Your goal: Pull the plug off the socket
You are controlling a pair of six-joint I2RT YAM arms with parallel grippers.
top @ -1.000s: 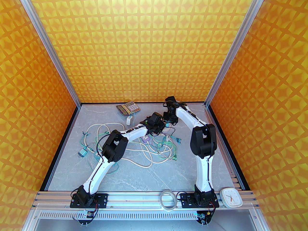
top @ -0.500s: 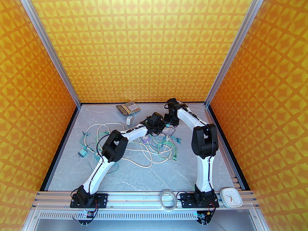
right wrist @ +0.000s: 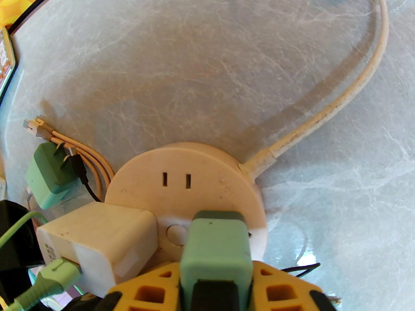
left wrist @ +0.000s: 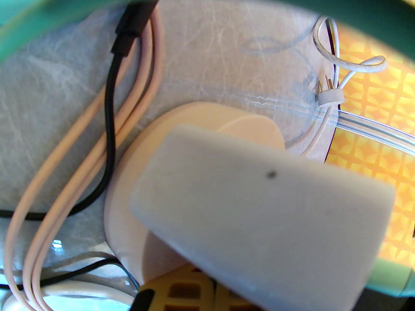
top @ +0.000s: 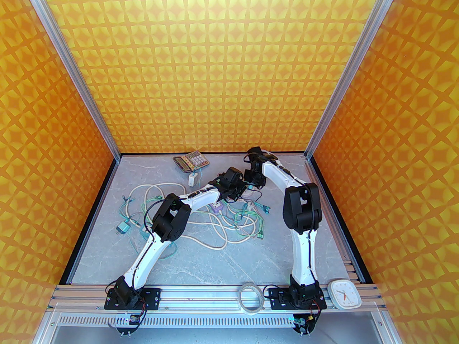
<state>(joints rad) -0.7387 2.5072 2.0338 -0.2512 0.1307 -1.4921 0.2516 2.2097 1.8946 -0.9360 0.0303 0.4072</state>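
Table: You are working on a grey marbled table (top: pixel 251 260) with orange patterned walls on 3 sides.
Arms: Your 2 arms lean in and meet near the far middle of the table.
Cables: A loose tangle of cream and green cables (top: pixel 215 228) spreads across the middle, under the left arm.
Socket: The round cream socket (right wrist: pixel 194 170) lies flat on the table below both wrists. 1 pair of slots on its top is free, and its thick cream cord (right wrist: pixel 356 86) curves away to the right.
Calculator: The calculator (top: pixel 191 161) sits at the far edge.
Charger: A cream block charger (right wrist: pixel 97 235) is plugged in just left of the plug, with a green lead in its end.
Plug: The green plug (right wrist: pixel 215 245) stands upright on the socket's near part, its base against the top face.
Right claw: Your right claw (right wrist: pixel 215 283) is grasping the green plug, with 1 yellow finger on each side.
Left claw: Your left claw (top: pixel 239 193) is clenched at the socket. The blurred wrist view does not tell you whether it pinches anything.
Adapter: A small green adapter (right wrist: pixel 45 177) lies loose just left of the socket.
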